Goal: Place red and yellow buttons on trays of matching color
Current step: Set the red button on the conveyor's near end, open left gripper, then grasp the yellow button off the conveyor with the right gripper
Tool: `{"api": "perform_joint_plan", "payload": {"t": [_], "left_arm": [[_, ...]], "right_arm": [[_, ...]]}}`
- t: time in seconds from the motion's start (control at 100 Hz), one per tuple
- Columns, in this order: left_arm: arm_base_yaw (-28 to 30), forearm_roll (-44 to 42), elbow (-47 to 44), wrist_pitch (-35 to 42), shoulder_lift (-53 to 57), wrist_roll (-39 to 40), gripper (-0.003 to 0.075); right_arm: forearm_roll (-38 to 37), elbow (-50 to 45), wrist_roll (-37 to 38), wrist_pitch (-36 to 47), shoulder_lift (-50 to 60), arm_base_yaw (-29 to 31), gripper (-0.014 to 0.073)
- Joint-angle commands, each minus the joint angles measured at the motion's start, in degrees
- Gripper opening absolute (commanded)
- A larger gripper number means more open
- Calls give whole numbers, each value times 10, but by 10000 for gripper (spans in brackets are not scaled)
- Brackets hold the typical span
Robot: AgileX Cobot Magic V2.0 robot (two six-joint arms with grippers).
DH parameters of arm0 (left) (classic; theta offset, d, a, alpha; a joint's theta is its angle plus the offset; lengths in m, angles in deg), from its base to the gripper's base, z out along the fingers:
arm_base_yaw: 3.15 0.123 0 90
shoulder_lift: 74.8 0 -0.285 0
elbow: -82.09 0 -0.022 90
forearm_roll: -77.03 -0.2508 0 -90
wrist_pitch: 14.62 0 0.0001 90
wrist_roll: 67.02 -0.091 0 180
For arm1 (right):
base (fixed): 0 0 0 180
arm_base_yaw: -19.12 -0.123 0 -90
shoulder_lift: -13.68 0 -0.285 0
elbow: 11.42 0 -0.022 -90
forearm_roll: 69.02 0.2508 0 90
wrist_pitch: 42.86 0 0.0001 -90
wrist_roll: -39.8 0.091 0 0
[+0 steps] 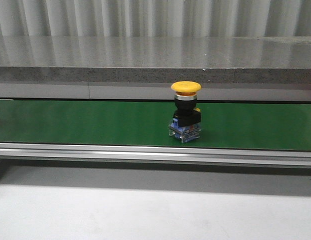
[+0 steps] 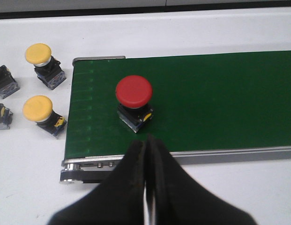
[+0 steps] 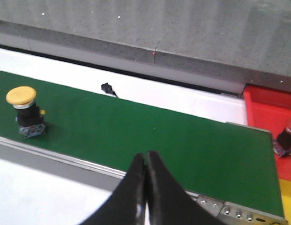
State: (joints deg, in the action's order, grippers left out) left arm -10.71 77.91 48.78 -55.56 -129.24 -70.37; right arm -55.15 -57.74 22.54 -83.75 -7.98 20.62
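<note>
A yellow button (image 1: 186,111) stands upright on the green belt (image 1: 95,122); the right wrist view shows the same yellow button (image 3: 25,110) far along the belt from my right gripper (image 3: 146,154), which is shut and empty. A red button (image 2: 134,99) stands on the belt near its end in the left wrist view, just beyond my left gripper (image 2: 146,138), which is shut on nothing. A red tray (image 3: 272,117) lies past the belt's other end with a red button (image 3: 286,136) in it. A yellow tray shows in part in front of the red tray.
Two yellow buttons (image 2: 43,64) (image 2: 41,115) and parts of further buttons (image 2: 3,80) sit on the white table beside the belt's end. A grey stone ledge (image 1: 155,60) runs behind the belt. An aluminium rail (image 1: 155,153) borders its front.
</note>
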Motion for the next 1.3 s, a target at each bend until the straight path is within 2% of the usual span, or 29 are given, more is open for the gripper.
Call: {"api": "perform_joint_plan", "payload": {"t": [0.0,0.13,0.23,0.32,0.48,0.59,0.68,0.92,1.09,1.21,1.29], "left_arm": [[-4,10,-4,36,42,-1,-20],[-4,10,-27,34,88,-1,-20],[-4,10,-41,32,117,-1,-20],[-4,10,-51,32,136,-1,-20],[-4,10,-53,33,153,-1,-20],[-4,6,-53,35,153,-1,-20],[-11,6,-53,41,153,-1,-20],[-86,-18,-53,60,153,-1,-20],[-95,-19,-53,61,153,-1,-20],[-95,-19,-53,61,153,-1,-20],[-95,-19,-53,61,153,-1,-20]], "right_arm": [[4,26,-3,35,-47,-19,-64],[4,68,-3,7,-132,-52,-43],[10,105,-2,-8,-208,-80,32],[16,139,-2,-17,-265,-106,170],[35,203,-2,-41,-375,-142,531],[56,240,-2,-58,-442,-159,648],[62,269,-2,-70,-496,-170,652],[63,322,-2,-83,-620,-194,652],[53,342,-3,-67,-686,-197,625],[28,354,-3,-61,-722,-197,504],[23,357,-3,-62,-735,-195,351]]}}
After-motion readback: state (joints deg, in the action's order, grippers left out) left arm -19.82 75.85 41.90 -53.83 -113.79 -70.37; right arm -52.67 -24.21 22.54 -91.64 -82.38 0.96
